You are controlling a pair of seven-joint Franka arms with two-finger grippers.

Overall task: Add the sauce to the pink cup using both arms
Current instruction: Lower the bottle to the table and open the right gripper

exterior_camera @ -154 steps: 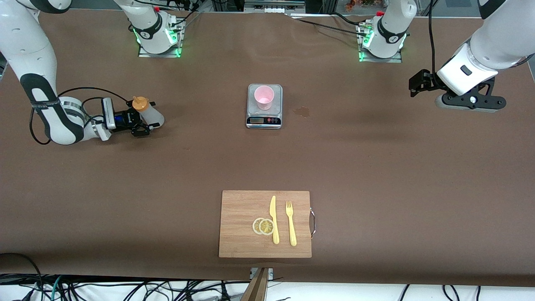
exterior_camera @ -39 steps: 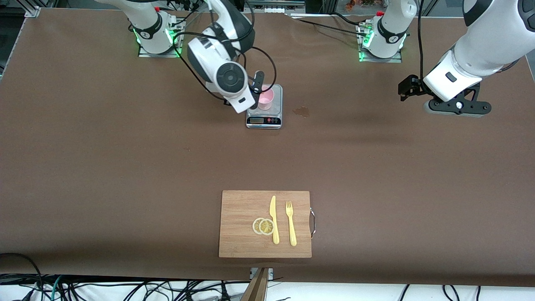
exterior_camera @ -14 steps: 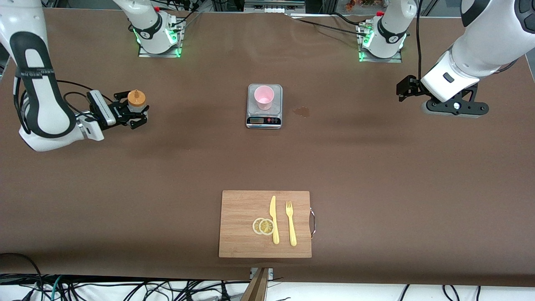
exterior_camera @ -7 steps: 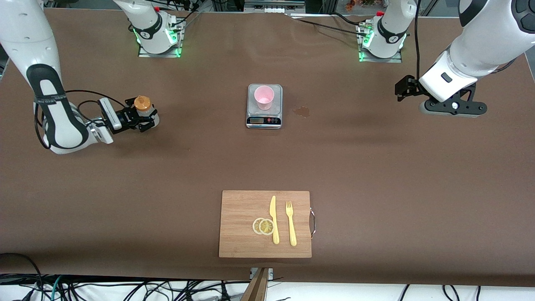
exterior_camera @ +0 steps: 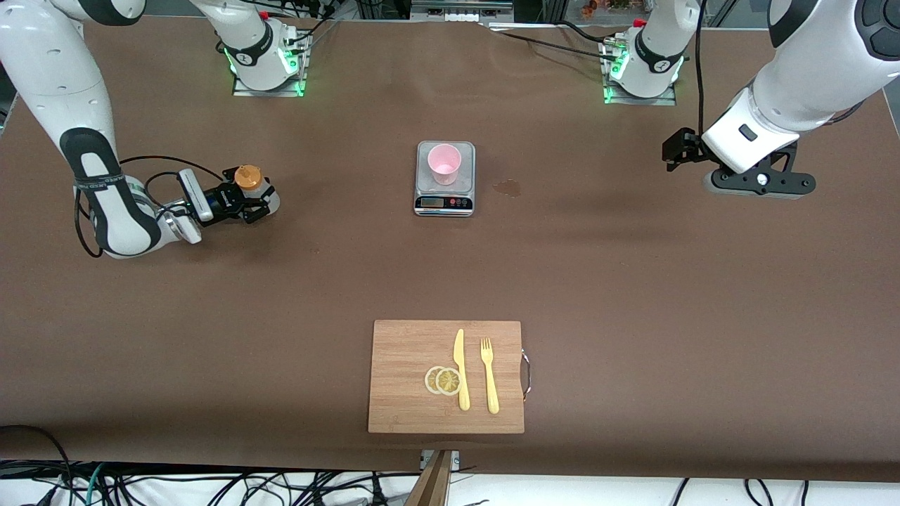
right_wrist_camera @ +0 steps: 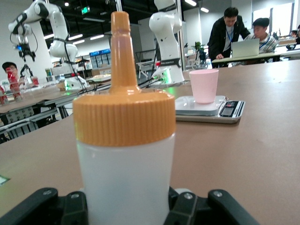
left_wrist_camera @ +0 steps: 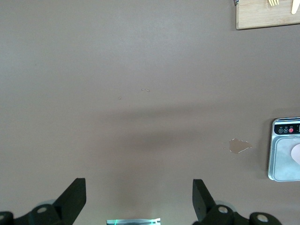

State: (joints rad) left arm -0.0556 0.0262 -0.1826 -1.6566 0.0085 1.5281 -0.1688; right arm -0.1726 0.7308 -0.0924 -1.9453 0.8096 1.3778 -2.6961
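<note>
The sauce bottle (exterior_camera: 247,176), whitish with an orange nozzle cap, stands upright at the right arm's end of the table. My right gripper (exterior_camera: 256,204) is shut on its body, low at the table surface. In the right wrist view the sauce bottle (right_wrist_camera: 125,154) fills the space between the fingers of the right gripper (right_wrist_camera: 126,206). The pink cup (exterior_camera: 444,163) stands on a grey scale (exterior_camera: 444,204) at mid-table; it also shows in the right wrist view (right_wrist_camera: 204,86). My left gripper (exterior_camera: 673,149) is open and empty, held over the left arm's end of the table (left_wrist_camera: 138,194).
A wooden cutting board (exterior_camera: 408,365) with lemon slices (exterior_camera: 443,380), a yellow knife (exterior_camera: 460,369) and fork (exterior_camera: 489,376) lies nearer the front camera. A small stain (exterior_camera: 508,187) marks the cloth beside the scale. The scale's edge (left_wrist_camera: 285,161) shows in the left wrist view.
The right gripper, earlier over the pink cup with the bottle, is back at the right arm's end and has lowered it, drifting slightly toward the scale. The left arm crept slightly.
</note>
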